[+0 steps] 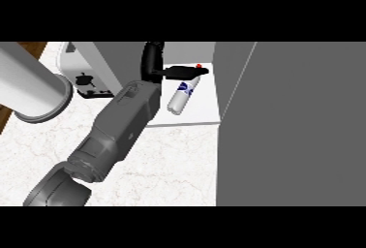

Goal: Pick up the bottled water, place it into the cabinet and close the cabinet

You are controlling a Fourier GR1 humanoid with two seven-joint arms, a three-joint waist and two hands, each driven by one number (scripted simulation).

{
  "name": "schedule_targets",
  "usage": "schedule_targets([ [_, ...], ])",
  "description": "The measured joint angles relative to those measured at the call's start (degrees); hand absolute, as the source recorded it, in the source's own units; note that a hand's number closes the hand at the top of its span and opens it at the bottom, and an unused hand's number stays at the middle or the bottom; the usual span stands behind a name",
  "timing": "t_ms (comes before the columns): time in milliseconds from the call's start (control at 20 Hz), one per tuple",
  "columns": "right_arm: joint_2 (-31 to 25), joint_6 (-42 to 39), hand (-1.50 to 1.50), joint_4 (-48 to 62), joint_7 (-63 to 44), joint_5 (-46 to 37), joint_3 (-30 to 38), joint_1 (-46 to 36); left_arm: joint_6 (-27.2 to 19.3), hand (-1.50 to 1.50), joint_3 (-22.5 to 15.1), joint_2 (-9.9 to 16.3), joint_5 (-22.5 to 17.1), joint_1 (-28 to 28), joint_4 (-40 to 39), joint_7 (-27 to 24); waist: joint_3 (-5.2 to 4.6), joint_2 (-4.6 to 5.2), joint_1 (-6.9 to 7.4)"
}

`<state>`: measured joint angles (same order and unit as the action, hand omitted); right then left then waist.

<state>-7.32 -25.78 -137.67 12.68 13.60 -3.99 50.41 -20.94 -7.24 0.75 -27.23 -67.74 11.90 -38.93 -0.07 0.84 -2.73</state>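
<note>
White plastic water bottle with blue label and red cap [181, 95] lay on its side on white cabinet shelf [204, 114], tilted, cap toward the back, base near the front edge. Black left hand [174, 72] hovered left of the bottle, thumb across its neck just below the cap, thumb and fingers extended, holding nothing. Right hand not visible. Tall grey cabinet door [300, 126] stood open at the shelf's right edge. Risks judged: withdrawing forearm could nudge bottle and roll it off the front edge; closing door could catch the bottle's base.
</note>
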Motion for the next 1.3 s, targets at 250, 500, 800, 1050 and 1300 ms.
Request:
schedule_targets([
  [250, -0.2, -0.4, -1.50, -0.4, -0.4, 0.2, -0.4, 1.4, 1.2, -1.50, -1.5, -0.5, -0.8, 3.7, 3.3, -1.1, 0.02, -0.55, 0.54],
  [500, 0.5, -0.4, -1.50, -0.3, 0.0, 0.0, -1.2, 2.3, 2.6, -1.50, -4.5, -0.7, -2.7, 8.7, 10.2, 1.1, 0.04, -1.07, 1.39],
  [800, 1.2, 1.5, -1.50, -0.5, -1.9, -0.5, -3.0, 1.2, 6.3, -1.50, -11.1, -0.7, -6.9, 17.6, 21.9, 2.4, 0.02, -1.24, 2.08],
  [1050, 1.6, 2.5, -1.50, -0.8, -2.0, -0.9, -4.2, 1.6, 8.8, -1.50, -16.4, -0.8, -8.3, 26.5, 32.9, 2.4, 0.02, -1.36, 2.65],
  [1300, 1.2, 2.8, -1.50, -1.1, -1.5, -1.6, -4.5, 2.2, 9.4, -1.50, -20.0, 0.6, -7.2, 34.7, 44.8, 4.5, 0.03, -1.43, 3.15],
])
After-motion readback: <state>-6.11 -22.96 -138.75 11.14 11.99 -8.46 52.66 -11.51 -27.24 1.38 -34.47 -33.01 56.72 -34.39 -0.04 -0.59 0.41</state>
